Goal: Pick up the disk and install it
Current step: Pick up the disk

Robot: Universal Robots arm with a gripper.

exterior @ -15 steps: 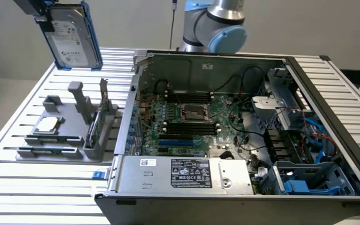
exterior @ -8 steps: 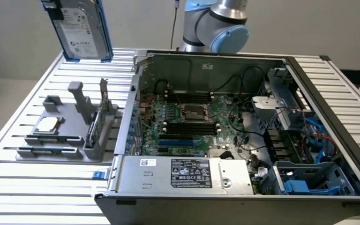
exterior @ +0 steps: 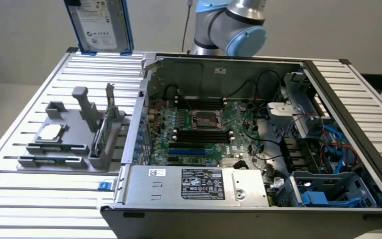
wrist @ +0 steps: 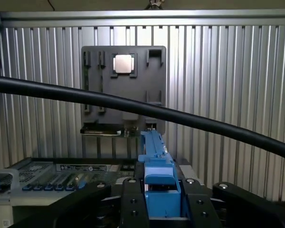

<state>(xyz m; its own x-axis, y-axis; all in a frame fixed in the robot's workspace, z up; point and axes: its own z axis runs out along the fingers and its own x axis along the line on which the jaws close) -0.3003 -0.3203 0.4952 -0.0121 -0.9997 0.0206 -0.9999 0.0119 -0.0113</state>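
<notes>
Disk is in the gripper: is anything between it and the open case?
Nothing visible. The gripper holds the disk upright above the table, to the exterior view's left of the case, whose top is open. Cables lie inside on the exterior view's right.

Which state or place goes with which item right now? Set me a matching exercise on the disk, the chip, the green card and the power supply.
Things:
1. disk
2. chip
3. green card
4. power supply

Places or states:
A. lying flat on the grey tray
B. standing on edge in the grey tray
C. held upright, clamped in the end effector
D. mounted inside the computer case

Pairs: 1-C, 2-A, 3-B, 4-D
</notes>
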